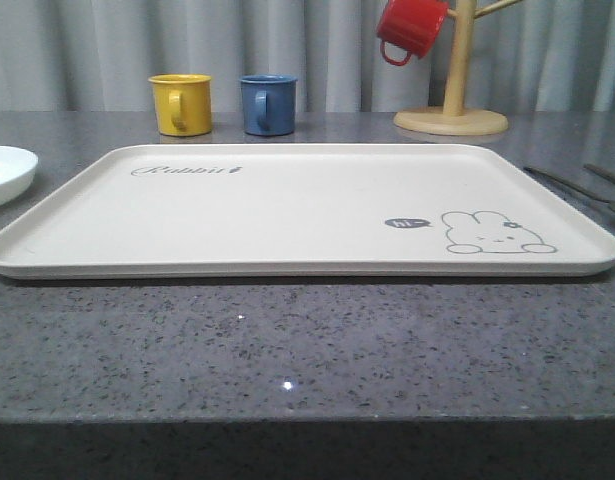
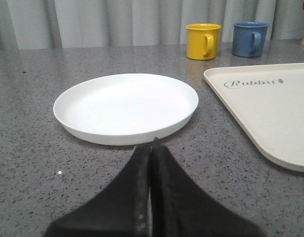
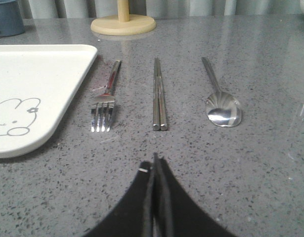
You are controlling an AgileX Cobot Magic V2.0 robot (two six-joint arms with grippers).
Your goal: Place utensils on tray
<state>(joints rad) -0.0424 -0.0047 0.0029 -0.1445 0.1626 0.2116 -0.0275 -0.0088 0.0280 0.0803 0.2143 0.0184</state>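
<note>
Three utensils lie on the grey desk [image 3: 250, 163] beside the tray's [image 3: 38, 69] rabbit corner: the fork [image 3: 105, 101] nearest the rim, the chopsticks [image 3: 159, 94] in the middle, the spoon [image 3: 220, 98] farthest out. All lie flat and parallel, apart from one another, none on the tray, so the task looks unstarted. The tray's surface is bare in the front view.

The right tool [image 3: 155, 163] hovers near the chopsticks' near ends, its fingers pressed together and holding nothing. The left tool [image 2: 151, 150] is likewise closed and empty, facing a white plate [image 2: 126, 106] on the tray's other side.

Risks ahead, as I judge them: the cutlery is thin, shiny and flush with the desk, so fingers may skid off or pinch only one chopstick, leaving the other behind or rolling it toward the fork. A grip far from the middle could let a piece tilt and slip out. The fork sits close to the tray rim, so a wide opening may nudge the tray. The plate is a wrong target for the left side.
</note>
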